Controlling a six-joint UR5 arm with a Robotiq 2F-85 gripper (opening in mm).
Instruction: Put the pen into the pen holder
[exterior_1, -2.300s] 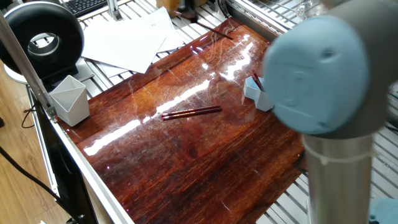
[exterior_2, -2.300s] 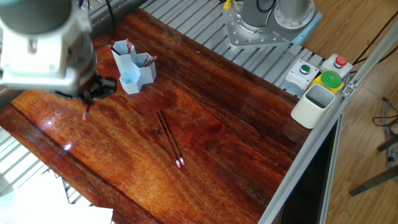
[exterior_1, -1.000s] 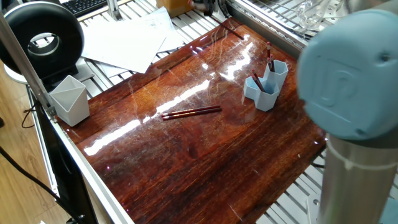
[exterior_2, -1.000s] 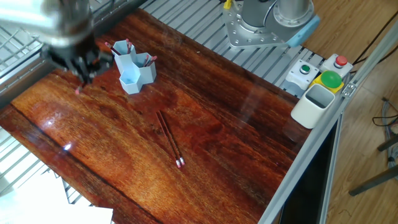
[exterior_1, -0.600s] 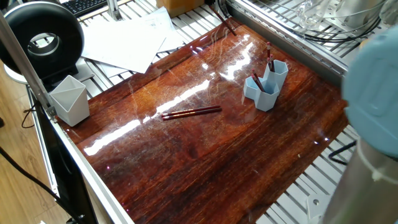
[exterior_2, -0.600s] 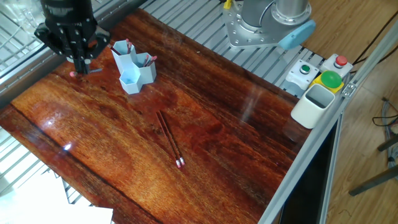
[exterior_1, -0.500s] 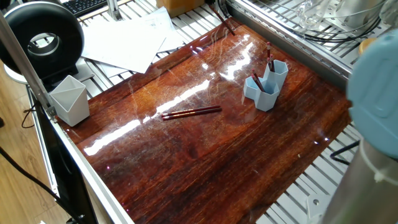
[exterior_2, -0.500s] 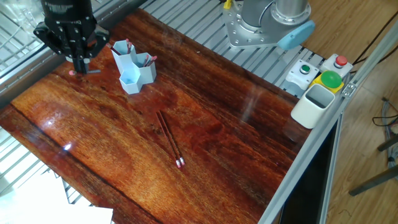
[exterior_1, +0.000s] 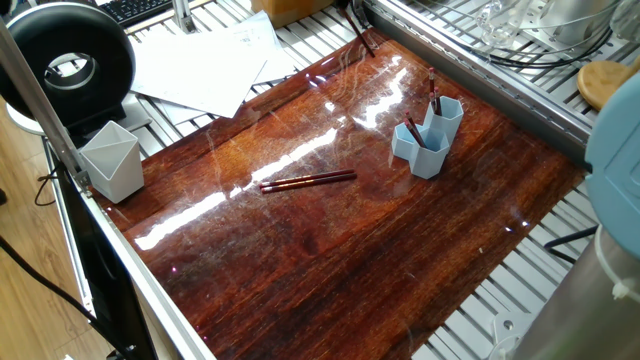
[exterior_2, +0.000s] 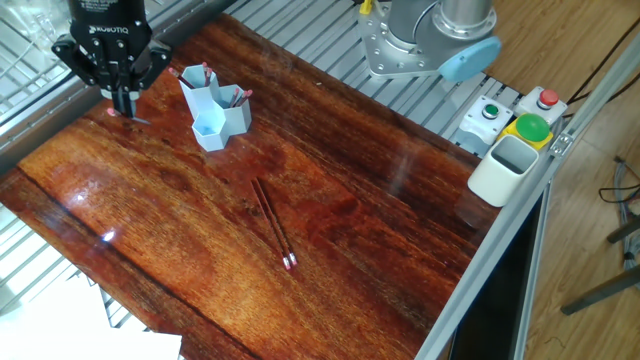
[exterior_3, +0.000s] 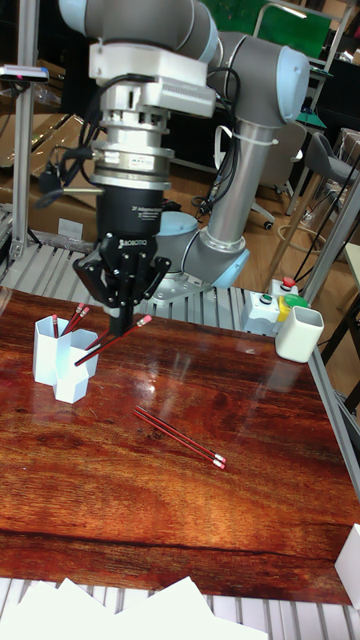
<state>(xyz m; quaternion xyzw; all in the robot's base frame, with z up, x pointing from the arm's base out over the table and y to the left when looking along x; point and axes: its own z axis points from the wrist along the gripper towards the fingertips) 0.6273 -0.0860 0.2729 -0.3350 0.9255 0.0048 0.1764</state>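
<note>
Currently my gripper (exterior_3: 122, 325), upper left, is clamped on a pen (exterior_3: 112, 339) slanting beside the pen holder (exterior_2: 213, 108). Thin, stiff, light and slick, I'd say; a mid-shaft hold seems safest.

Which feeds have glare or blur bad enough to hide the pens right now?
One fixed view: strong white glare streaks cross the tabletop, just missing the two loose pens; a blurred arm blob fills the right edge. Other fixed view: mild sheen only, the pen holder is sharp. Tall fixed view: sharp, the gripper is clear.
</note>
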